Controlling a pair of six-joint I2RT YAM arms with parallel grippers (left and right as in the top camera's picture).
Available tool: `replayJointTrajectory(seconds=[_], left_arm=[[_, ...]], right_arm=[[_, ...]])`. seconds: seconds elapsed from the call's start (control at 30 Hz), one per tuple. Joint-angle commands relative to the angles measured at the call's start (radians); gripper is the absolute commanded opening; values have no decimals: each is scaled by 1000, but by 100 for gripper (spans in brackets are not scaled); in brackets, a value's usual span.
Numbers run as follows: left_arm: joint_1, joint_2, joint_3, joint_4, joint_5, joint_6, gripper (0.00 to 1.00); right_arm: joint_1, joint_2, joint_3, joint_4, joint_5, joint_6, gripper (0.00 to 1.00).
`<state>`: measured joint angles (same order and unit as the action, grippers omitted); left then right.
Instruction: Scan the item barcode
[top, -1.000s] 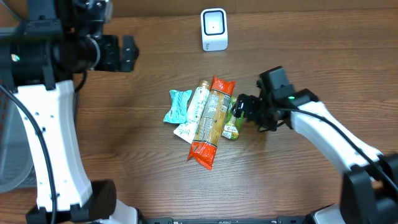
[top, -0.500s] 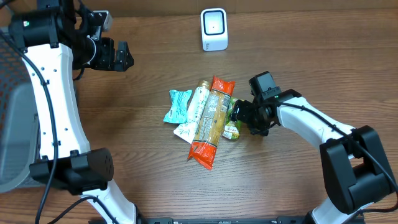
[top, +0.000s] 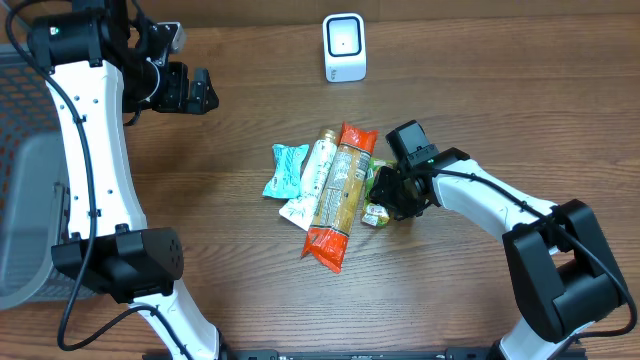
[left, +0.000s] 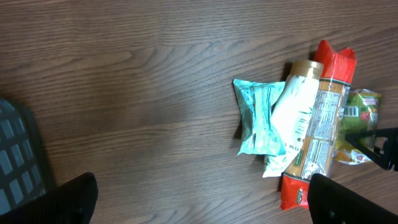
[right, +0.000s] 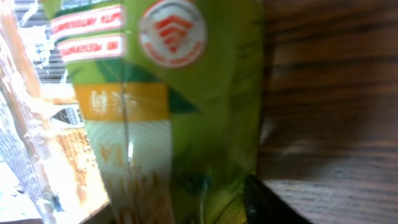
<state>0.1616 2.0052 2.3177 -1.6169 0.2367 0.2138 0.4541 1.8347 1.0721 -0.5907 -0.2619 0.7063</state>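
Note:
A small green packet lies at the right edge of a pile of snack packs in mid-table. My right gripper is down on it, jaws closed in on its sides. In the right wrist view the green packet fills the frame, creased against a dark fingertip. The white barcode scanner stands at the far edge of the table. My left gripper hovers high at the far left, open and holding nothing; its wrist view looks down on the pile and the green packet.
Beside the green packet lie a long red-and-orange pack, a white pack and a teal pack, overlapping. A grey basket stands off the table's left side.
My right gripper slid left onto the green packet and its jaws closed in from wide open. The left arm swung slightly at the far left and stayed open.

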Motion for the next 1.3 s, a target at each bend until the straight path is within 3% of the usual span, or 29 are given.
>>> replayJointTrajectory(seconds=[0.0,0.1,0.2,0.33,0.47,0.7,0.93,1.27], left_arm=[[2,10,6,-2,19,18,100],[2,10,6,0,19,18,100],[2,10,6,2,19,18,100],[2,10,6,2,19,18,100],[2,10,6,2,18,18,99],[2,10,6,2,19,18,100],[2,10,6,2,19,18,99],[2,10,6,2,19,18,100]], right_arm=[[5,24,-6,6,6,4,30],[3,24,-5,6,1,5,14],[-9,24,4,-2,-19,2,4],[-38,17,40,-35,-116,-118,4],[-85,-26,109,-87,-382,-360,4],[-160,-151,209,-184,-746,-592,4],[-166,-280,283,-235,-851,-595,4],[-166,-332,376,-221,-945,-465,4]])
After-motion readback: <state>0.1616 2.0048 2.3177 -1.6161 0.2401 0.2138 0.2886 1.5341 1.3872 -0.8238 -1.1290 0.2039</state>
